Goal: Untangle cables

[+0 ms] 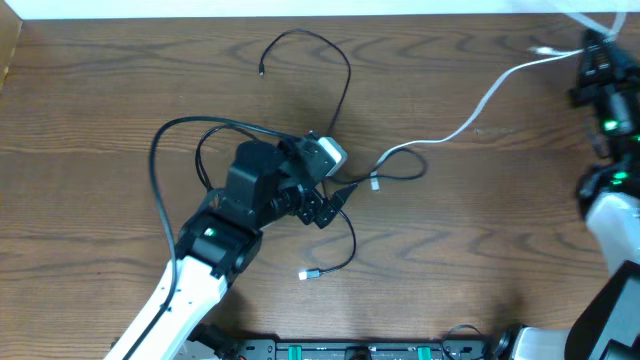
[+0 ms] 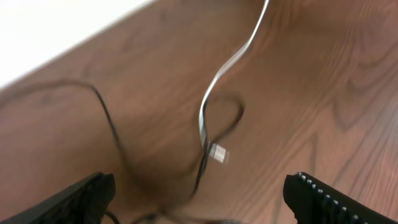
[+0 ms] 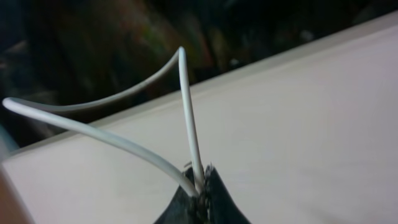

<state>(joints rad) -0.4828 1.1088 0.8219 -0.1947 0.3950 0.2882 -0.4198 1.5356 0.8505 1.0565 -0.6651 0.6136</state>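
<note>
- The white cable [image 1: 480, 110] runs from the far right edge of the desk [image 1: 480, 260] to the middle. There its plug [image 2: 219, 154] lies on the wood just outside a black loop.
- The black cables [image 1: 345, 80] spread out from the middle. One arcs toward the far edge, one sweeps round to the left, and one trails toward the near edge, ending in a light plug [image 1: 305, 275]. They cross in a tangle [image 1: 345, 188] just beside the white cable's end.
- Your right claw [image 3: 202, 199] is pinched tight on the white cable at the far right.
- Your left claw [image 2: 199, 208] stands wide with nothing between its fingers, hovering over the tangle.
- The step in hand looks like freeing the white cable from the black loop: the right side pulls and the left is free for a fresh grip.
- Next, lower the left claw onto one black strand where it crosses the white one. Close on that strand alone, then draw the white end out slowly, since the plug may snag.
</note>
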